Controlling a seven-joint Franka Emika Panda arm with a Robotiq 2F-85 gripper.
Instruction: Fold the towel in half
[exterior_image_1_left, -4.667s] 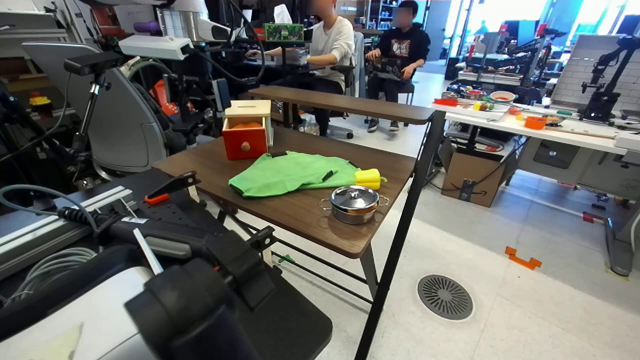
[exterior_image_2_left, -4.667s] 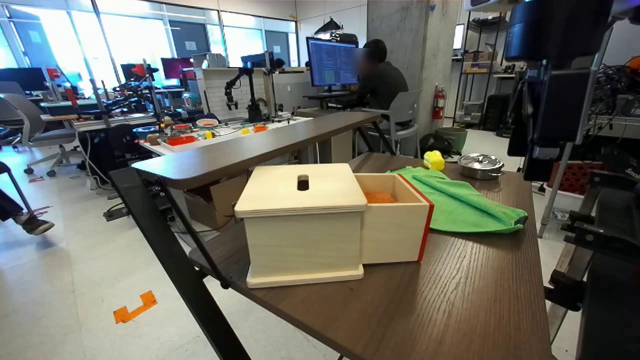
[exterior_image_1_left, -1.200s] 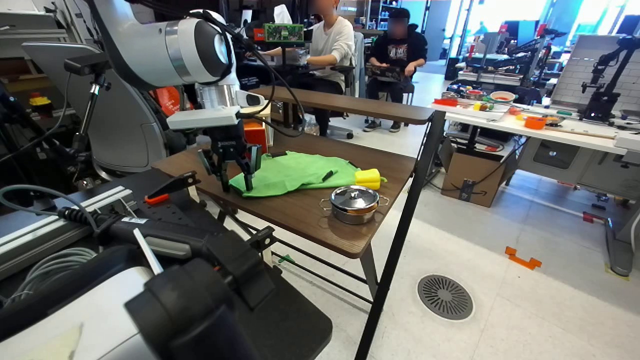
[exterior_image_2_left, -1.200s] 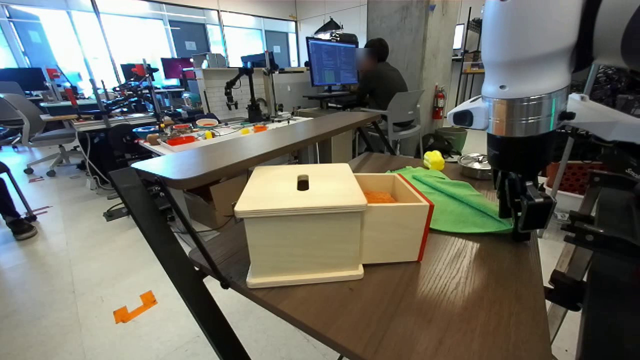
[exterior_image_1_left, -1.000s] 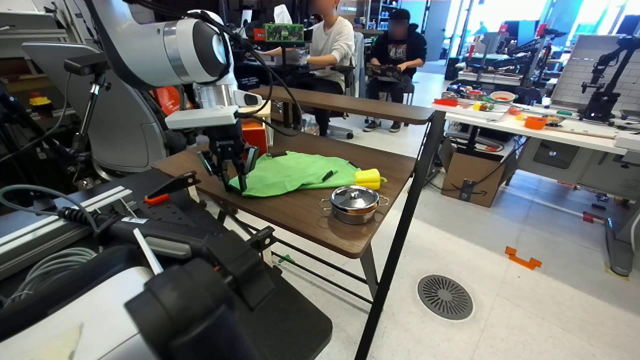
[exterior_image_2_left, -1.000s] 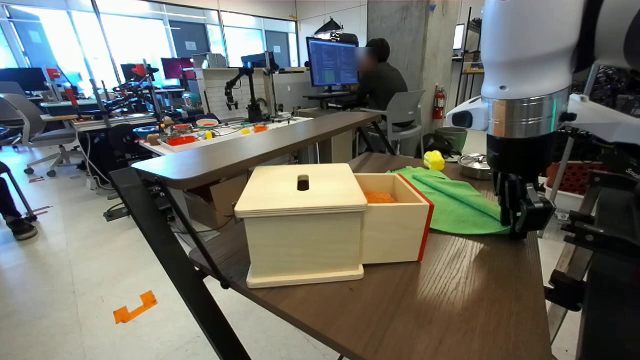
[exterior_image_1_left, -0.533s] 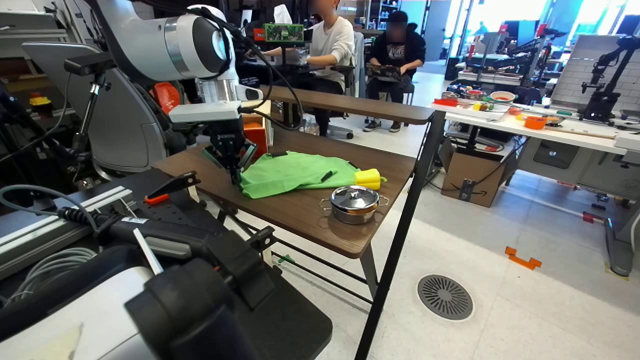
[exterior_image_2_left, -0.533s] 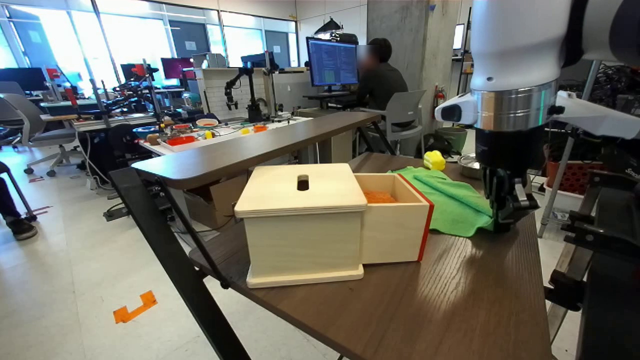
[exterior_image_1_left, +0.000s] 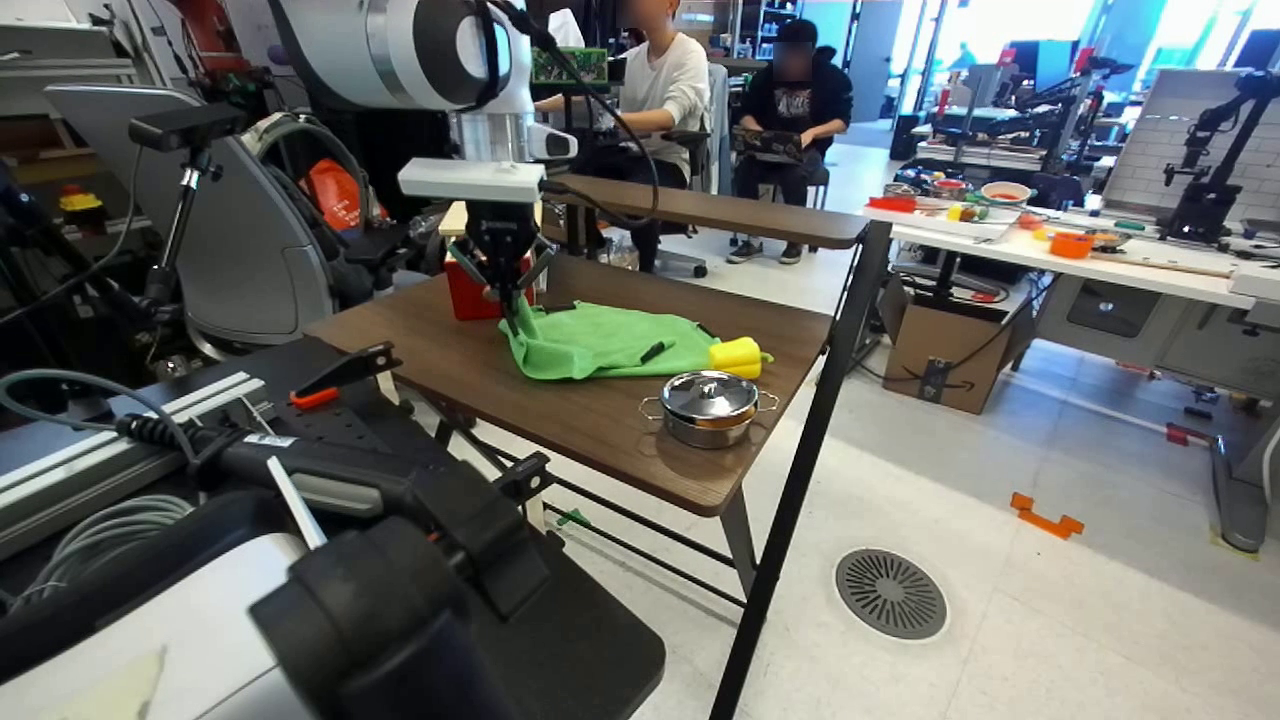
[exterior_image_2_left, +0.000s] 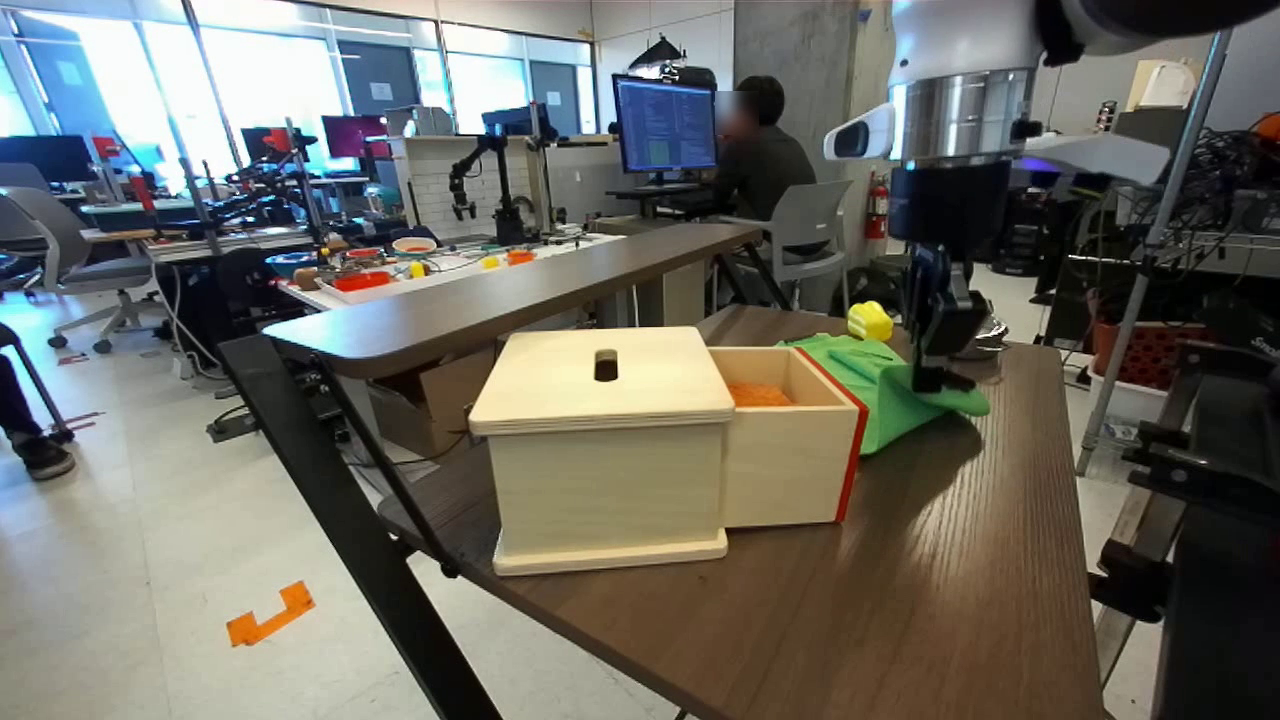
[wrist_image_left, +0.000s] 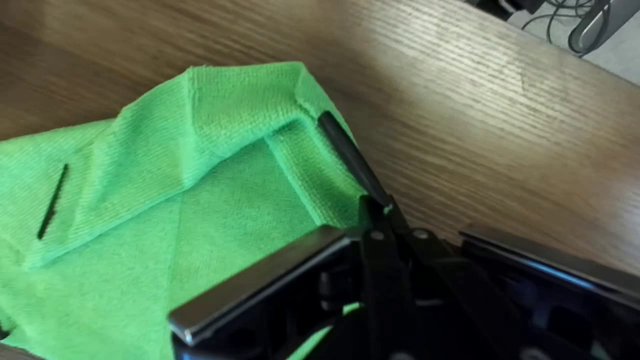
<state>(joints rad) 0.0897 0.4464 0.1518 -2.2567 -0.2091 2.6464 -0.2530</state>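
Towel (exterior_image_1_left: 625, 340): Because only one end is pinched, the lime-green fabric stands raised there and lies spread on the desk (exterior_image_1_left: 590, 430) elsewhere, mid-frame in an exterior view
Hand (wrist_image_left: 384, 207): narrow, holding the towel's edge at its black strip (wrist_image_left: 352, 157), right of centre in the wrist view, presumably since an edge hold lets that end swing over
Curled flap (wrist_image_left: 235, 110): upper left of the wrist frame, likely rolled in because one pinch cannot keep so floppy an edge straight
Yellow pepper (exterior_image_1_left: 735, 352): at the towel's right end in an exterior view, on it or against it cannot be told; it may anchor that end, or obstruct the landing
Lidded pot (exterior_image_1_left: 706, 408): just beside that end, lower in the frame, so a wide swing could brush it
Wooden box (exterior_image_2_left: 605, 450): centre of an exterior view, its drawer (exterior_image_2_left: 788, 450) pulled out towards the towel
Held end: fold judged barely begun; next it probably needs carrying over towards the pepper, without dragging the rest
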